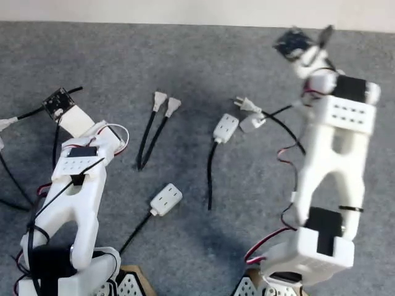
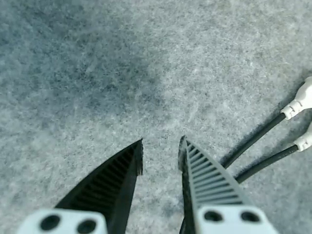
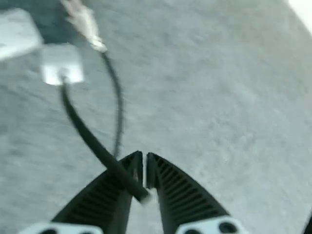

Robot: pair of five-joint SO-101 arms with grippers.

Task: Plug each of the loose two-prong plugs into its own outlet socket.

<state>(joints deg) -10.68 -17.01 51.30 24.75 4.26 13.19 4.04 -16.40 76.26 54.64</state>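
Two loose white plugs (image 1: 160, 98) (image 1: 173, 105) on black cables lie side by side at the middle back of the carpet. They also show in the left wrist view as white plug ends (image 2: 298, 103) (image 2: 306, 141). My left gripper (image 2: 161, 146) hangs open over bare carpet beside them, holding nothing. A third plug (image 1: 247, 103) with bare prongs lies near two white outlet sockets (image 1: 226, 127) (image 1: 253, 121). Another socket (image 1: 165, 199) lies nearer the front. My right gripper (image 3: 145, 156) is shut on a thick black cable (image 3: 92, 139) that runs to a white socket (image 3: 61, 68).
The left arm (image 1: 80, 166) stands at the front left and the right arm (image 1: 333, 160) at the front right. Black cables (image 1: 210, 172) trail across the grey carpet between them. A pale wall edge runs along the back.
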